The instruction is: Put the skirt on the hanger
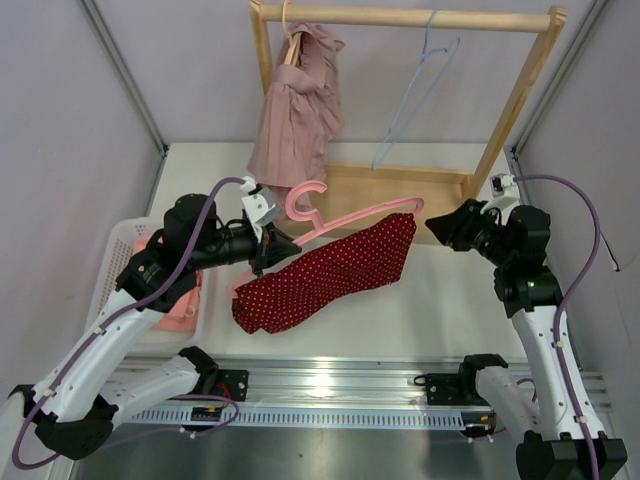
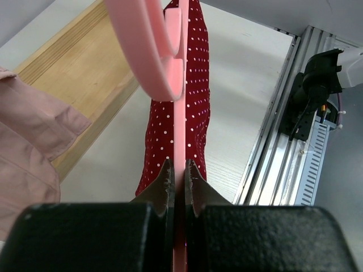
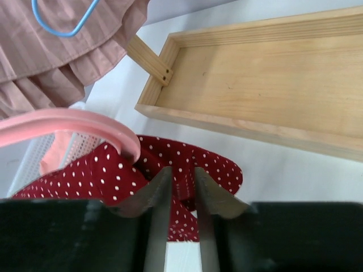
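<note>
Gripping pink hanger (image 2: 148, 56) w/ L end effector (image 2: 178, 170), clamped; R end effector (image 3: 181, 173) slightly parted beside skirt (image 1: 330, 275) edge.

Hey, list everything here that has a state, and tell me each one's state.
Left gripper, shut on the pink hanger.
Right gripper, fingers narrowly apart at the red skirt; grip unclear.
Pink hanger, held off the rack.
Red skirt, draped on the pink hanger.
Blue hanger, hanging empty on the rack.
</note>
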